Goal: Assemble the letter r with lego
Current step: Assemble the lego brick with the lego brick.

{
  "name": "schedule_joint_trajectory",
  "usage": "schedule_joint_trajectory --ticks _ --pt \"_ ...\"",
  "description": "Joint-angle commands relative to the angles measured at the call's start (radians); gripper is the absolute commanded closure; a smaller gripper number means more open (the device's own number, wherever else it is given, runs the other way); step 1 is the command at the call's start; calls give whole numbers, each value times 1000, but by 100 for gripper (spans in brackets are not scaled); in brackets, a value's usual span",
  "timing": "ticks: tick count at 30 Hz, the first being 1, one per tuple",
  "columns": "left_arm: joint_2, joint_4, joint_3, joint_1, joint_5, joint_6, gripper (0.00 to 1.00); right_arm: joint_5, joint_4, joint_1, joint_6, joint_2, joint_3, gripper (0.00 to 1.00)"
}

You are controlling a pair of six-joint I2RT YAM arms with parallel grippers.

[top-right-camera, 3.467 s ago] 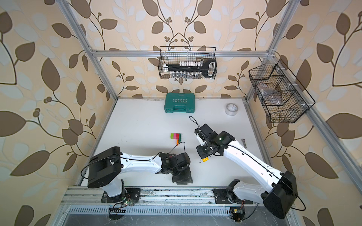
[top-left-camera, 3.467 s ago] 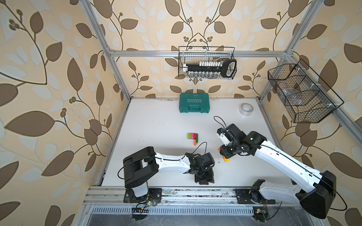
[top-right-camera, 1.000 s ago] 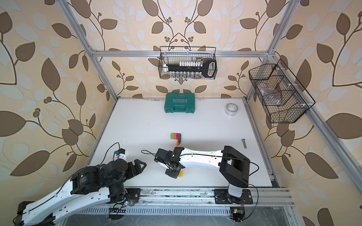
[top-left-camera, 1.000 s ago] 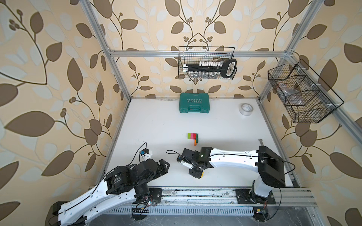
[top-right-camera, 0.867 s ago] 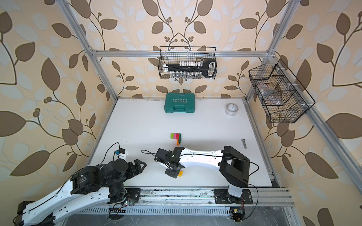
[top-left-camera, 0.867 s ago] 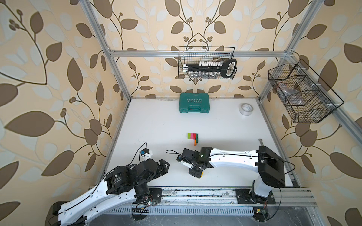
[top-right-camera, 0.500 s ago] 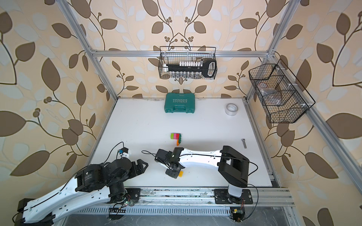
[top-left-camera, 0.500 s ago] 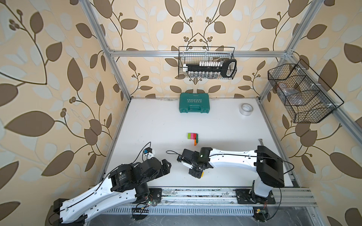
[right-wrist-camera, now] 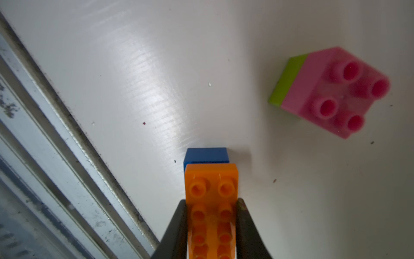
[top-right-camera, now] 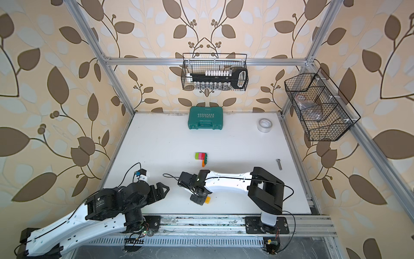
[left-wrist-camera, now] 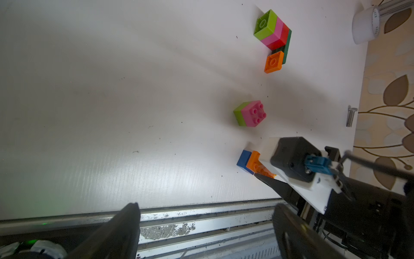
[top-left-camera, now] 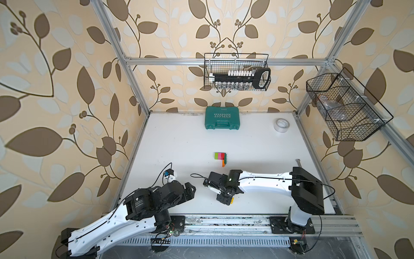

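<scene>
My right gripper (right-wrist-camera: 211, 224) is shut on a long orange lego brick (right-wrist-camera: 211, 190) low over the table's near edge. A blue brick (right-wrist-camera: 206, 154) sits at that brick's far end. A pink brick on a lime one (right-wrist-camera: 329, 89) lies loose beside them, hidden under the arm in both top views. Mid-table lies a joined row of lime, pink, red and dark green bricks (top-left-camera: 220, 156) with a small orange brick (top-left-camera: 223, 164) at its end. My left gripper (left-wrist-camera: 206, 224) is open and empty at the near left (top-left-camera: 190, 190), apart from all bricks.
A teal tool case (top-left-camera: 221, 117) stands at the back wall and a tape roll (top-left-camera: 281, 125) at the back right. A steel bolt (top-left-camera: 298, 162) lies near the right edge. Wire baskets hang on the back and right walls. A metal rail (left-wrist-camera: 201, 226) runs along the table's front.
Since 3.5 s ago the left arm drew back to the near left, and the right arm swung to the near middle with the orange brick. In the last second both arms moved only slightly.
</scene>
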Motion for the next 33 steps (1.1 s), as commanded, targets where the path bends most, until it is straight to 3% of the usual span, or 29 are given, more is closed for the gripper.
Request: schedule_joint_trajectory --ticks 1,33 --pt "-8 8 -3 9 -2 11 5 7 -3 3 15 27 -20 100" --pt "-13 -2 -8 9 -3 2 5 42 -34 22 -28 4 -53 100"
